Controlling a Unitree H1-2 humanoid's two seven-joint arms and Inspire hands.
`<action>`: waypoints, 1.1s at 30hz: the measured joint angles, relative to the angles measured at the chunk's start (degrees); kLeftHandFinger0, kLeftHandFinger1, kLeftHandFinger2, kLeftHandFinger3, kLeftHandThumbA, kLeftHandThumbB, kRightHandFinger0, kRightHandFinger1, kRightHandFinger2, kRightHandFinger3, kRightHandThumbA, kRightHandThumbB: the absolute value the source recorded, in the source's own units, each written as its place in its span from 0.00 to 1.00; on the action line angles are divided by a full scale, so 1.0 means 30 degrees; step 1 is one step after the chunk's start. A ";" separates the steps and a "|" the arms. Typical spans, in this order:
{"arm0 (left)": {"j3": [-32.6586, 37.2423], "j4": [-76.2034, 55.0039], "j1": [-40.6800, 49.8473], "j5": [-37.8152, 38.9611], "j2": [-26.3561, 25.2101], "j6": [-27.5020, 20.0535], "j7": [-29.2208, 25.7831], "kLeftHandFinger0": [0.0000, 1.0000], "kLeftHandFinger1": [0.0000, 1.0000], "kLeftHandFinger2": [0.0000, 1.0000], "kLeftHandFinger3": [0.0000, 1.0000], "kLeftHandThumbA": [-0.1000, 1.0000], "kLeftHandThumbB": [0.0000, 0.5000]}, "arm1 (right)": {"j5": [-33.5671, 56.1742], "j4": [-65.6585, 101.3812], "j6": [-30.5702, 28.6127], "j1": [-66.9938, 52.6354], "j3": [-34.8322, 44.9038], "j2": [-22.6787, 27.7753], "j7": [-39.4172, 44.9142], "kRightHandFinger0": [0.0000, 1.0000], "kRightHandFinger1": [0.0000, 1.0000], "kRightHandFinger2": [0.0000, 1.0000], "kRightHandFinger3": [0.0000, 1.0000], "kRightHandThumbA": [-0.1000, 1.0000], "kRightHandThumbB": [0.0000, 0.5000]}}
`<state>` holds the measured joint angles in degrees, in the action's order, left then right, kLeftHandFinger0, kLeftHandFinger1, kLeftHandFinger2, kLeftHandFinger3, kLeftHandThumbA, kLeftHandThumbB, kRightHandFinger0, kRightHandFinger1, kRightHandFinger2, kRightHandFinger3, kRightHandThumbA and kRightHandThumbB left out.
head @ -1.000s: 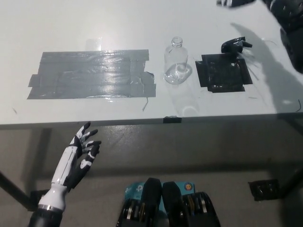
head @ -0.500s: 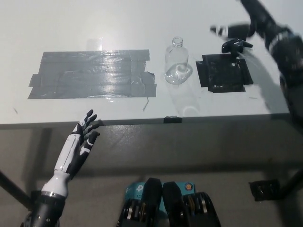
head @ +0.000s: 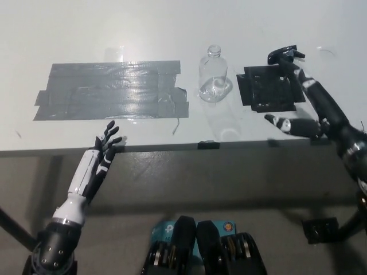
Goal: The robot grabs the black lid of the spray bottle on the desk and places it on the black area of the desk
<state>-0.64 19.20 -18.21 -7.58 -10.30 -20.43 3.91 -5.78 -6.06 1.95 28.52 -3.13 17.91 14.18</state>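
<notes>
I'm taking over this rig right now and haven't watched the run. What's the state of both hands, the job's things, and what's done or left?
Left hand: open, resting at the desk's front edge.
Right hand: over the desk's right side, holding nothing; its fingers are too blurred to read.
Black lid: lies at the far right corner of the black area, partly off it.
Spray bottle: uncapped, upright, left of the black area.
Left: confirm or tidy the lid's placement.

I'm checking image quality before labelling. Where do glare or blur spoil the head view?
Head view: glare streaks the grey tape patch and whitens the desk's far side; the clear bottle is faint against it; the black right hand and forearm are motion-smeared, so its fingers cannot be read; the white left hand is sharp, open, at the desk edge.
</notes>
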 measured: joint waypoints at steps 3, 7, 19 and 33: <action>-0.0065 0.0122 -0.0343 -0.0008 -0.0004 -0.0001 -0.0056 0.95 1.00 1.00 1.00 1.00 0.26 | 0.1097 0.1909 0.0150 -0.0908 0.0425 0.0001 0.0381 1.00 1.00 1.00 1.00 0.82 0.71; -0.0168 0.0181 -0.0443 -0.0013 -0.0022 -0.0101 -0.0194 0.98 1.00 1.00 1.00 1.00 0.31 | 0.2498 0.3882 0.0324 -0.1421 0.0625 0.0031 0.1015 1.00 1.00 1.00 1.00 0.84 0.71; -0.0318 0.0033 0.1476 0.0035 -0.0060 -0.0563 -0.0309 1.00 1.00 1.00 1.00 1.00 0.35 | 0.3807 0.1826 0.0247 -0.3170 0.0245 -0.0989 0.1848 1.00 1.00 1.00 1.00 0.78 0.69; -0.0299 -0.0427 0.3410 0.0198 -0.0074 -0.0890 -0.0287 1.00 1.00 1.00 1.00 0.99 0.38 | 0.3732 -0.0430 -0.0117 -0.4754 -0.0396 -0.1617 0.2064 1.00 1.00 1.00 1.00 0.78 0.79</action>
<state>-1.54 17.92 -7.98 -6.99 -10.52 -23.10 3.05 5.42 -7.35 1.60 14.26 -4.32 13.06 20.37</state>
